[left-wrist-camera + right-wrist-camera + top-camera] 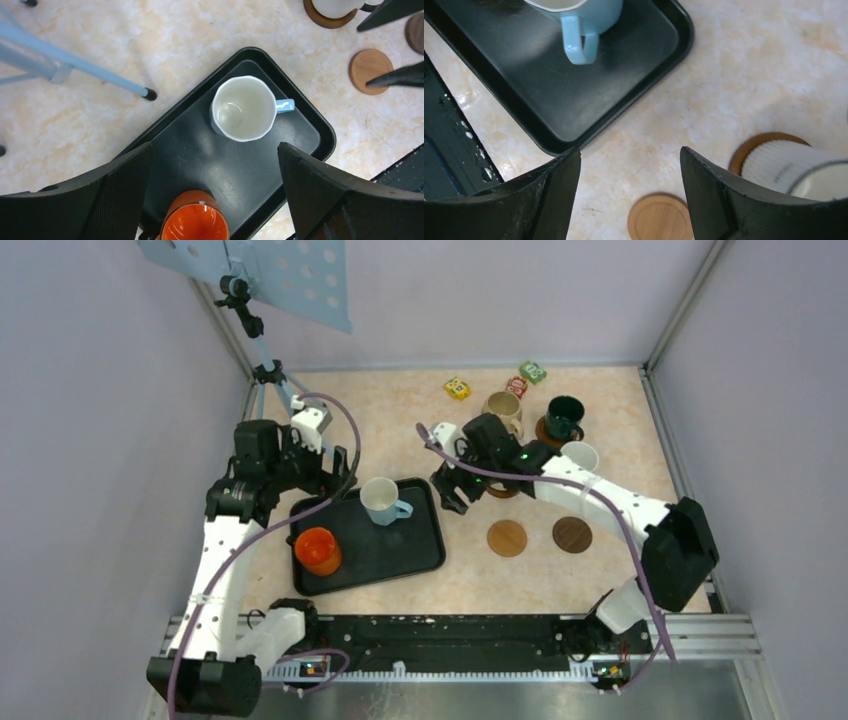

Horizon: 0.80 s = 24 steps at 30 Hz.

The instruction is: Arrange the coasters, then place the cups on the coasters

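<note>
While the desk (620, 410) keeps everything within reach, the step to get right appears to be lifting a cup off the black tray (385, 552), which lies left of centre with two cups on it. Both arms hang over the middle. The left tool (214, 150) is spread wide and empty above the tray. The right tool (630, 152), likewise spread and gripping nothing, hovers just off the tray's right edge. The blue-handled cup (381, 499) stands upright at the tray's far right with its handle pointing right. In the left wrist view it lies just ahead of the open jaws, so it looks the natural pick; the orange cup (317, 548) stands at the tray's near left corner. To do this well, I judge the right tool should come down to take the blue-handled cup. It should close firmly, then rise high enough to clear the tray's raised lip before moving right. The ribbed cup (781, 165) sits on a third coaster (746, 147), so that spot is taken. The light coaster (507, 538) lies bare to the right of the tray, nearer than the dark coaster (572, 534) beside it, and makes the shorter carry. The right tool hangs close to that path and should go to the cup itself. Set the base flat and centred on the disc before the jaws spread.
</note>
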Each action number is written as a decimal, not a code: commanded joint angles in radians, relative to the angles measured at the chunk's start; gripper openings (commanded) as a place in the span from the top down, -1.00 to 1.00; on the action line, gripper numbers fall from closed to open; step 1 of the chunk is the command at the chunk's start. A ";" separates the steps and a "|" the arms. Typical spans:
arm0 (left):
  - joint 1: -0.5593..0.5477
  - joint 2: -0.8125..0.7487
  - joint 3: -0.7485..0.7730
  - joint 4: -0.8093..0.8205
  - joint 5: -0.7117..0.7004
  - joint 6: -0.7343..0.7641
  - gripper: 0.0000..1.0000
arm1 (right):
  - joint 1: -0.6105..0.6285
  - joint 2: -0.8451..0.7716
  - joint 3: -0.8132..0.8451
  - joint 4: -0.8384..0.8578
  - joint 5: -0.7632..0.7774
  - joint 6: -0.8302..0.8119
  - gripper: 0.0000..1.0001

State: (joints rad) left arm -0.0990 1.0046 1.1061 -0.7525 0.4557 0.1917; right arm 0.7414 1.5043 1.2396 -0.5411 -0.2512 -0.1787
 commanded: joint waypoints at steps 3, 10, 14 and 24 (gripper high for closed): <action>0.078 -0.088 -0.048 0.055 0.002 -0.053 -0.98 | 0.118 0.120 0.097 0.080 0.024 0.002 -0.43; 0.158 -0.104 -0.072 0.067 0.027 -0.068 -0.97 | 0.196 0.279 0.193 0.092 0.062 -0.030 -0.43; 0.182 -0.117 -0.076 0.070 0.058 -0.072 -0.98 | 0.212 0.347 0.273 0.082 0.073 -0.041 -0.43; 0.191 -0.124 -0.090 0.083 0.058 -0.076 -0.97 | 0.235 0.474 0.377 0.068 0.085 -0.051 -0.25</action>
State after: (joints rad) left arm 0.0845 0.8921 1.0237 -0.7204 0.4877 0.1280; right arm 0.9600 1.9434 1.5562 -0.4858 -0.1776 -0.2169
